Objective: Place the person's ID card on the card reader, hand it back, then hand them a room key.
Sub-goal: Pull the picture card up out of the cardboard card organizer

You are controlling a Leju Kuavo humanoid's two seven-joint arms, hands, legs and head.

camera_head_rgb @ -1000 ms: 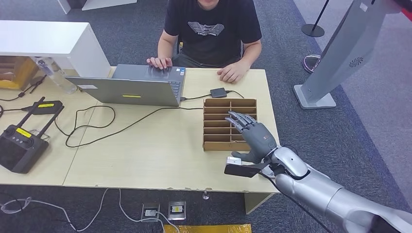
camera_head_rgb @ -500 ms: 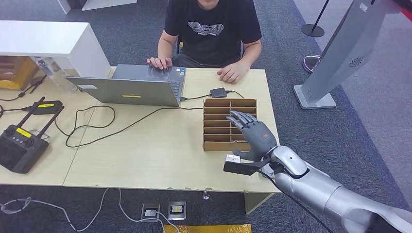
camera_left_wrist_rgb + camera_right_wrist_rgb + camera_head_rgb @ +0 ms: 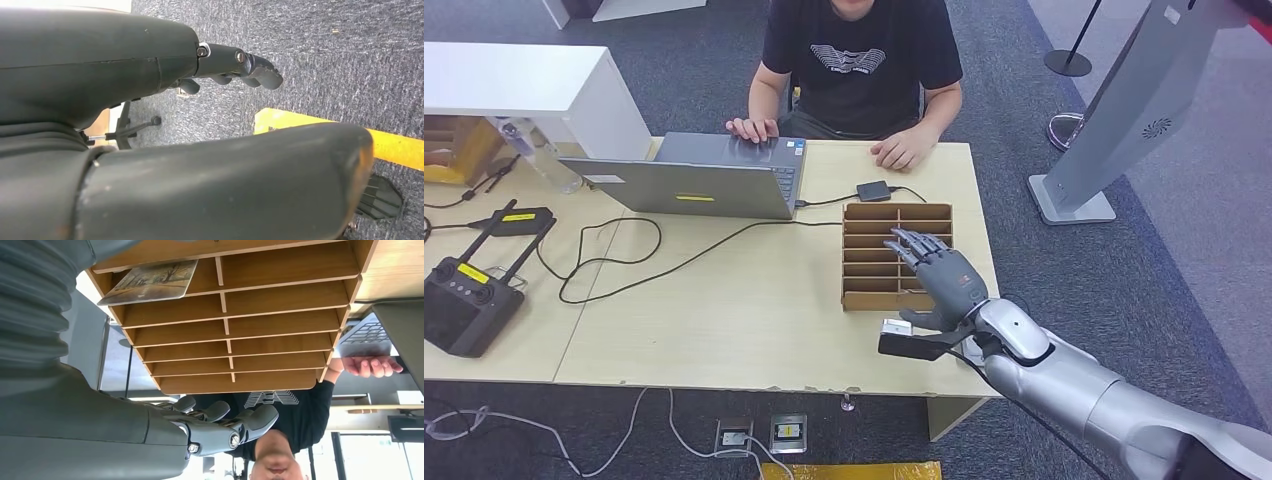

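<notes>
My right hand [image 3: 939,278] hovers over the near right part of a wooden slotted rack [image 3: 871,256], fingers stretched out and holding nothing. In the right wrist view the fingers [image 3: 227,422] extend just off the rack [image 3: 280,335], and one picture-printed card [image 3: 149,281] lies in a slot close to the wrist. A small black card reader [image 3: 873,190] sits on the table beyond the rack, wired to the laptop. The person sits at the far side, one hand [image 3: 753,128] on the laptop and the other [image 3: 903,151] flat on the table. My left hand [image 3: 240,67] hangs over the carpet, holding nothing.
An open grey laptop [image 3: 699,180] stands at the far middle of the table [image 3: 724,320], with cables trailing left. A black remote controller [image 3: 464,300] and a charger lie at the left. A white shelf [image 3: 524,80] and a grey kiosk stand [image 3: 1124,110] flank the table.
My right hand and forearm have edged a little to the left over the rack. The person and the things on the table have not moved.
</notes>
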